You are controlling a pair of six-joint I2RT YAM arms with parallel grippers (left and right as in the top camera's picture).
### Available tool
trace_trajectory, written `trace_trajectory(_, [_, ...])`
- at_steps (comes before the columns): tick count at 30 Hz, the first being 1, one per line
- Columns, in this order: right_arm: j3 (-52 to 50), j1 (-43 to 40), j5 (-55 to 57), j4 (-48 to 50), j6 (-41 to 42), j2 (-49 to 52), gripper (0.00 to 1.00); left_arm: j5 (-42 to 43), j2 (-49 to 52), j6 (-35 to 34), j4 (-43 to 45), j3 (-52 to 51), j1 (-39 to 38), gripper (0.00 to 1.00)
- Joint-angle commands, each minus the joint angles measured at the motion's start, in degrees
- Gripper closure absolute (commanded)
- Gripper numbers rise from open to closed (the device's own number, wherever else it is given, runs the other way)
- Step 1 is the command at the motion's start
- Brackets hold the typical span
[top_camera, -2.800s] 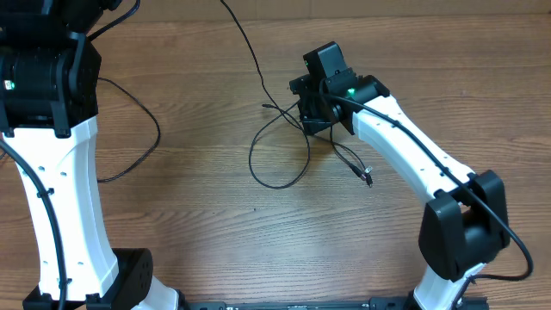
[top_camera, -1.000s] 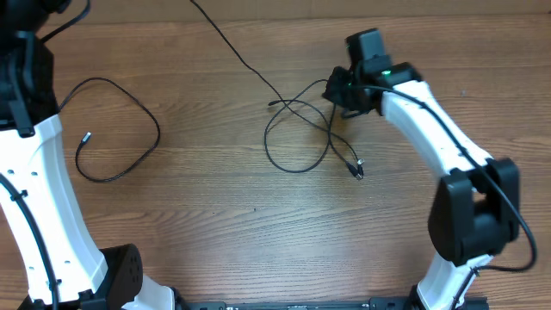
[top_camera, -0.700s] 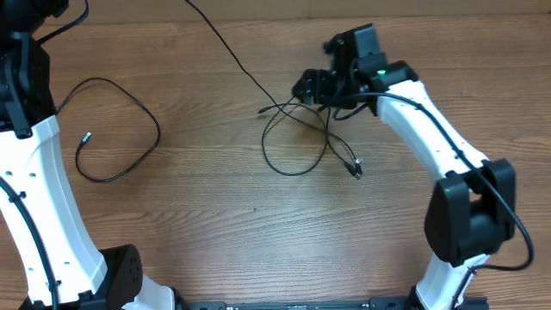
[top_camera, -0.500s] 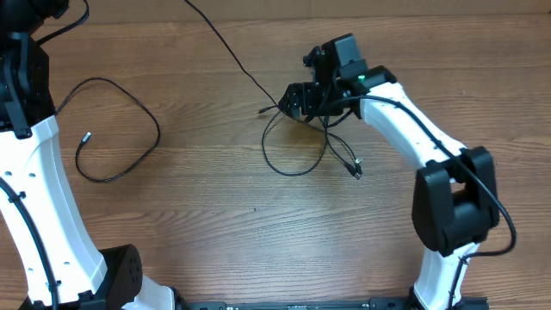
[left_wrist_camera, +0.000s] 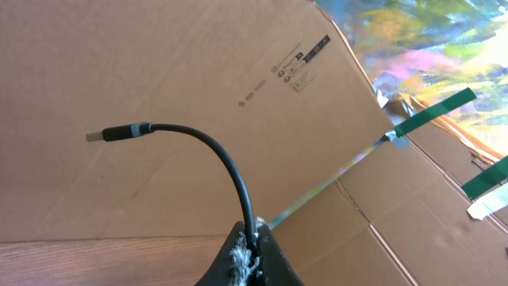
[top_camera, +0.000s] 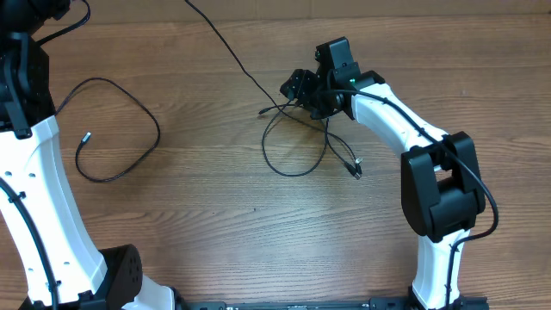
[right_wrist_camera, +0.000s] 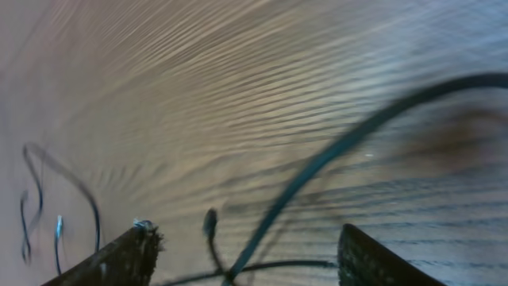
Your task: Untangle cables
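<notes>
The tangle (top_camera: 293, 172) lies mid-surface (top_camera: 215, 241), its plugs (top_camera: 355, 169) trailing toward the right arm. A second cable (top_camera: 157, 129) lies looped well apart on the left. The right hand (top_camera: 299, 87) hovers over the tangle's upper edge, fingers spread, with one strand (right_wrist_camera: 333, 151) running between them unpinched. The left hand (left_wrist_camera: 252, 248), raised off the surface, is pressed together on a cable (left_wrist_camera: 232, 165) just behind its plug (left_wrist_camera: 119, 133). A long cable (top_camera: 225, 41) runs from the tangle off the far edge, probably up to that hand.

Closing the right hand where strands cross could catch two at once, and pulling would then tighten the knot. With the left grip so near the end, a tug could slip the plug free or drag the whole tangle.
</notes>
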Motion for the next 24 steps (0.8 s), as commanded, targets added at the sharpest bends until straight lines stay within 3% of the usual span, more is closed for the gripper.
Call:
trace_trajectory(1, [0.72,-0.31,4.02,1.49,5.46,1.64,0.4,0.83,-1.55,1.29,0.22,0.57,-0.02,0.96])
trace_trajectory(9, [0.85,-0.42,1.4,4.26,4.02,1.66,0.96,-0.68,-1.55,1.31,0.48,0.57,0.11,0.96])
trace_trajectory(15, [0.85,-4.85,-5.7,0.48,0.46,-4.07,0.96,-1.36,-2.08,-0.26,5.49,0.61,3.82,0.96])
trace_trajectory(24, [0.85,-16.46,-5.99,-13.09,-5.57,-22.95,0.96,-1.2,-5.25,-1.7,6.82,0.61,18.27,0.96])
